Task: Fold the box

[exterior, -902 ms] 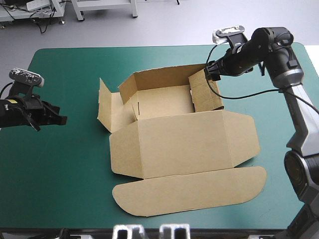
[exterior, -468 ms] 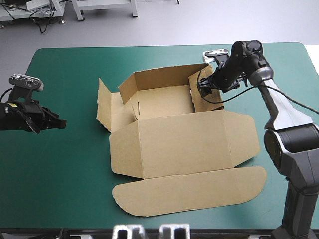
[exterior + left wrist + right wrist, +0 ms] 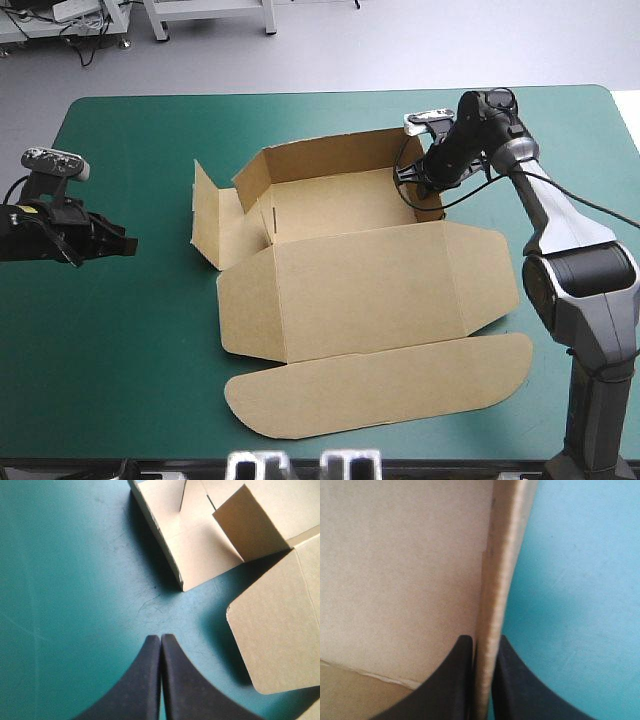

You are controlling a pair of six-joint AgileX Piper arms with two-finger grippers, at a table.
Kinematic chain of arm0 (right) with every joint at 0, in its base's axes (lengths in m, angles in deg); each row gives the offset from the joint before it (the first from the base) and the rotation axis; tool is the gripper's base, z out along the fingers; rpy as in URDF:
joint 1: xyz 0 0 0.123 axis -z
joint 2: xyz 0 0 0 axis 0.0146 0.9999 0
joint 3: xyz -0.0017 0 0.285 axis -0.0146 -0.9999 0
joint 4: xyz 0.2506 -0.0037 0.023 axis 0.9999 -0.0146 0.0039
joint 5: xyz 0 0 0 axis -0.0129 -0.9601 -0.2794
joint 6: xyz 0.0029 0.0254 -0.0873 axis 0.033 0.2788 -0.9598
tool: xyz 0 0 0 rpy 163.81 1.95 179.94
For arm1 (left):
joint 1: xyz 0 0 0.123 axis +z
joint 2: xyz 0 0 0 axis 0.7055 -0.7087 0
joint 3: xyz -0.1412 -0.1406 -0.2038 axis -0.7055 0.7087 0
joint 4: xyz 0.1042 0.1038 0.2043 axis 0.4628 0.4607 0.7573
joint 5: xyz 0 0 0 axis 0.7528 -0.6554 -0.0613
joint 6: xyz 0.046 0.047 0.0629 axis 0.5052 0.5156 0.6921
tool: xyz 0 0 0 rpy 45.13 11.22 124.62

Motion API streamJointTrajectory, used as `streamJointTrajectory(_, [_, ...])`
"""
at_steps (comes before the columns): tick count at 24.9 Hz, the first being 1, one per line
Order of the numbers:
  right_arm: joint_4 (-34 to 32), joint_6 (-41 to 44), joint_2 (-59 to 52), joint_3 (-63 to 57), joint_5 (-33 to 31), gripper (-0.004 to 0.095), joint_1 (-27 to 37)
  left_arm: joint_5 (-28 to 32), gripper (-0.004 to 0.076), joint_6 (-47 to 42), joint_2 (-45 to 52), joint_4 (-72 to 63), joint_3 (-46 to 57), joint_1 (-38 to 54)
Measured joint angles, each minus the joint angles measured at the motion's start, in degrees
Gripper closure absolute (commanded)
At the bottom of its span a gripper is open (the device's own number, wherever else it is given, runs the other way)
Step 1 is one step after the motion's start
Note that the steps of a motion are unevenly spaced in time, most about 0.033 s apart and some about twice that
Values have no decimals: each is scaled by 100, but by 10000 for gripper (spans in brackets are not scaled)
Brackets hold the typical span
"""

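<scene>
While flat lid of brown cardboard box (image 3: 370,290) lies toward near edge of teal-green table cover (image 3: 110,380), tray mid-table, we hold left black two-finger gripper (image 3: 160,639) clenched, empty, beside left flap. Farther: right black gripper (image 3: 482,641) pinches right wall. Risk as we judge it: hard inward pull drags unpinned tray or creases wall.

We see a brown cardboard box (image 3: 370,285) on the teal-green table (image 3: 120,380), its back and right walls raised and its lid flat toward the near edge. Our right gripper (image 3: 412,178) touches the right wall; our left gripper (image 3: 118,245) hovers well apart, leftward.
</scene>
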Motion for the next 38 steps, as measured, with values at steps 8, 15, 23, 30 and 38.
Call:
streamJointTrajectory(8, [7, -241, -403, -8, -35, 928, 13, 6, 734, 0, 0, -57, 0, 0])
streamJointTrajectory(15, [941, -682, -1713, -8, -54, 928, 563, 379, 734, -69, 0, -65, 0, 0])
streamJointTrajectory(23, [1487, -1317, -3435, -770, -75, 928, 1631, 1163, 734, -387, 0, 10, 0, 0])
streamJointTrajectory(30, [2113, -1714, -3665, -1283, -80, 928, 1719, 1553, 732, -31, -69, -907, 0, 0])
streamJointTrajectory(38, [2735, -1859, -3665, -1295, -80, 928, 1719, 360, 699, 1849, -1255, -4009, 0, 0])
